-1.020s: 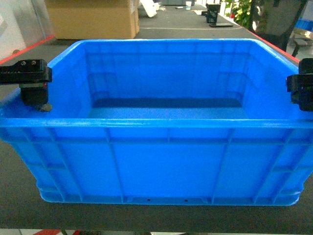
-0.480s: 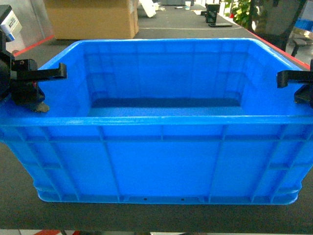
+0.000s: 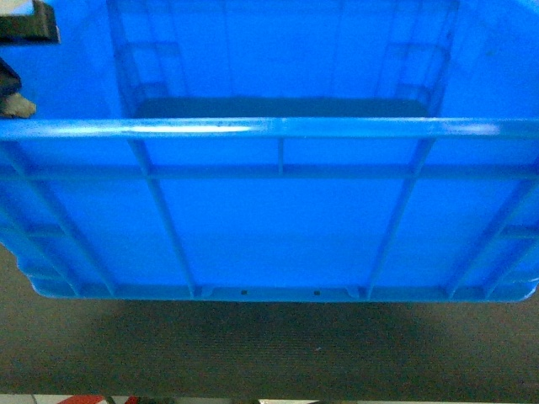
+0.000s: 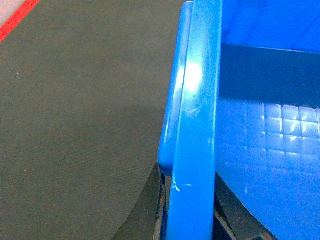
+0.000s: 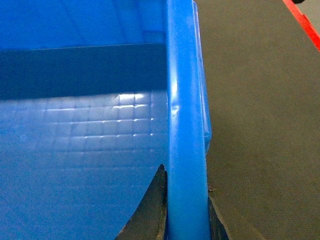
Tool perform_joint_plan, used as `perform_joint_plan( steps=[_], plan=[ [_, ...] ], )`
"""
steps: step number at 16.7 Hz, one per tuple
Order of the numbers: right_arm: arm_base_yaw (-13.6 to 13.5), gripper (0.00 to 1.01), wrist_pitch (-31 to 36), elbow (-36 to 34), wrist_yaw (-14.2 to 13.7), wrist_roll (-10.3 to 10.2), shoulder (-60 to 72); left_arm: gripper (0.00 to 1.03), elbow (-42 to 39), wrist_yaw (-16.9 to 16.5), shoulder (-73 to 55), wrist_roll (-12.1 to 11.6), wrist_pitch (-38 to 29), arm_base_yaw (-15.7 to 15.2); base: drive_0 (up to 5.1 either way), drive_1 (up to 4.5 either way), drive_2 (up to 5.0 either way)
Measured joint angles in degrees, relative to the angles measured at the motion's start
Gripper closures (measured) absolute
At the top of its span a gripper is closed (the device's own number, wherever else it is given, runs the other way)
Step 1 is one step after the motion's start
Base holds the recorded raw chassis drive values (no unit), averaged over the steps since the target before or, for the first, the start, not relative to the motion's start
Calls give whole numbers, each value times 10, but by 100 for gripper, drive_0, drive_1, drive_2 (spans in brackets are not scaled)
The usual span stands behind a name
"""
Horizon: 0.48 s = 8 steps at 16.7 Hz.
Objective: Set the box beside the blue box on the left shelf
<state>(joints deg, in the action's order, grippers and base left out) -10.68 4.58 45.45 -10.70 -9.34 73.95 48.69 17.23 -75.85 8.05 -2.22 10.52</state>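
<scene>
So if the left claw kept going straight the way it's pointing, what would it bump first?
Probably nothing new: the left gripper already straddles the box rim, one finger on each side. Pushing on would just slide it along that rim. Past the rim's end only dark mat shows.

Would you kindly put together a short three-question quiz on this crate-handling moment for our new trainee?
1. True or false: the box holds several parcels.
2. Which part of the box does the right gripper straddle? A) the rim of a side wall B) a bottom corner C) the floor
3. Fill in: the mat beneath the box is dark ____.

Key: 1 false, it looks empty. 2 A, jaws on either side of the rim. 3 grey.
</scene>
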Motion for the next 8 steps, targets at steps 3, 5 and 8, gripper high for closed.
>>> perform_joint_plan(
  steps=[3,5,8],
  plan=[
    [-7,91,-7,-42,-5,4,-71,90,-40,27,76,-6,12,21,0,0,0],
    [-7,91,-18,-74,-9,4,-121,90,-62,44,118,-6,25,40,0,0,0],
    [-10,91,-38,-109,-14,1,-203,90,-73,67,189,-6,49,67,0,0,0]
  ],
)
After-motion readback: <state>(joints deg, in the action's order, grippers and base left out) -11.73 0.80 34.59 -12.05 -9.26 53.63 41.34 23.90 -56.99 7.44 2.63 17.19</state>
